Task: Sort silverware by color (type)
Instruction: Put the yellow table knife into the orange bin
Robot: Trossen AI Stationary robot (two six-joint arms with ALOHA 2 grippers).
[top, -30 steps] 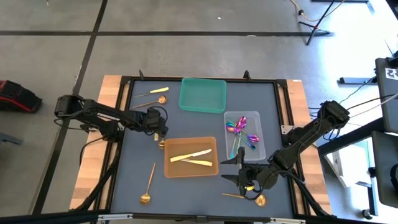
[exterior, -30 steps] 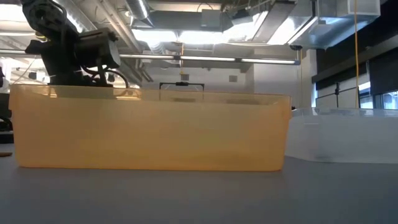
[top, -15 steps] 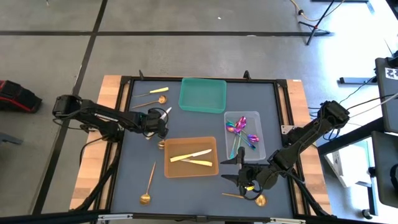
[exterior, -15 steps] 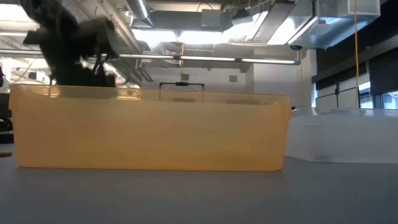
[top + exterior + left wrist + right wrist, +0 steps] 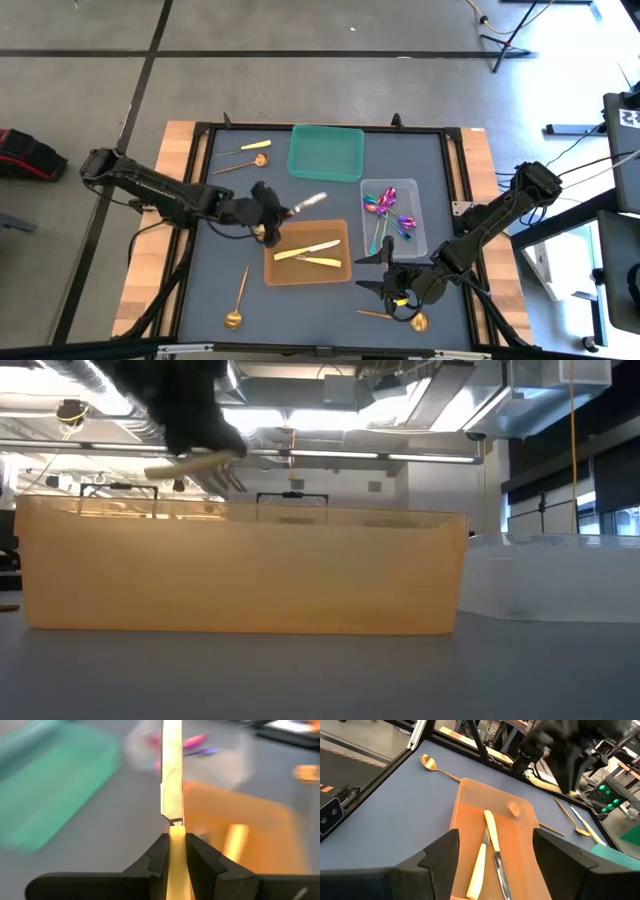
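Here the left hand (image 5: 268, 212) clamps a yellow-handled knife (image 5: 308, 203) by its handle, blade in the air just above the orange tray's (image 5: 345, 270) far-left corner. The right hand (image 5: 372, 272) waits spread and empty beside that tray's right edge, above open tabletop (image 5: 310, 305).

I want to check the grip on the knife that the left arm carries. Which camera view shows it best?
The left wrist view: the knife stands clamped by its yellow handle in the left gripper. The high view shows it small, near the orange tray. The low view blurs it. The right wrist view shows the left gripper only as a blur.
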